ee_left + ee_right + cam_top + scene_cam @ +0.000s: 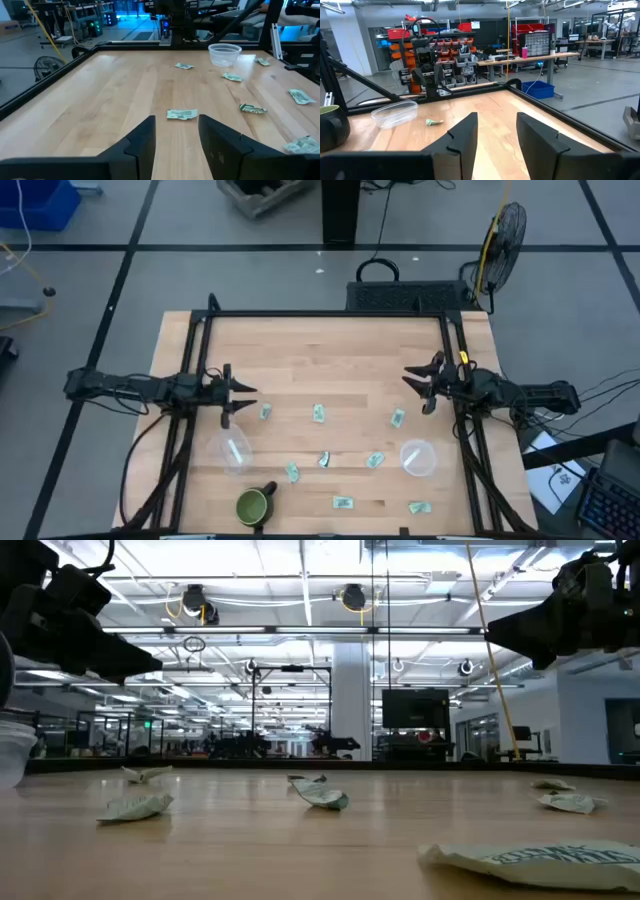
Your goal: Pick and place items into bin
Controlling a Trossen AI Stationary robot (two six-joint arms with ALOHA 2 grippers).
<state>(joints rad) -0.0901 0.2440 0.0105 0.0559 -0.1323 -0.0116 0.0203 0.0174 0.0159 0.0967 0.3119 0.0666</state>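
Several small pale green-and-white packets lie flat and scattered over the wooden table's middle and near part, among them one (265, 412) close to my left gripper, one (319, 414) at the centre and one (397, 418) near my right gripper. My left gripper (238, 395) hovers open at the table's left side; in its wrist view (176, 120) a packet (182, 114) lies just ahead of the fingers. My right gripper (418, 387) hovers open at the right side (496, 117). Neither gripper touches anything.
Two clear cups stand on the table, one (230, 448) near left and one (418, 457) near right. A dark green mug (255, 505) sits by the near edge. A black frame (330, 314) borders the table's far and side edges. The far half of the table holds no objects.
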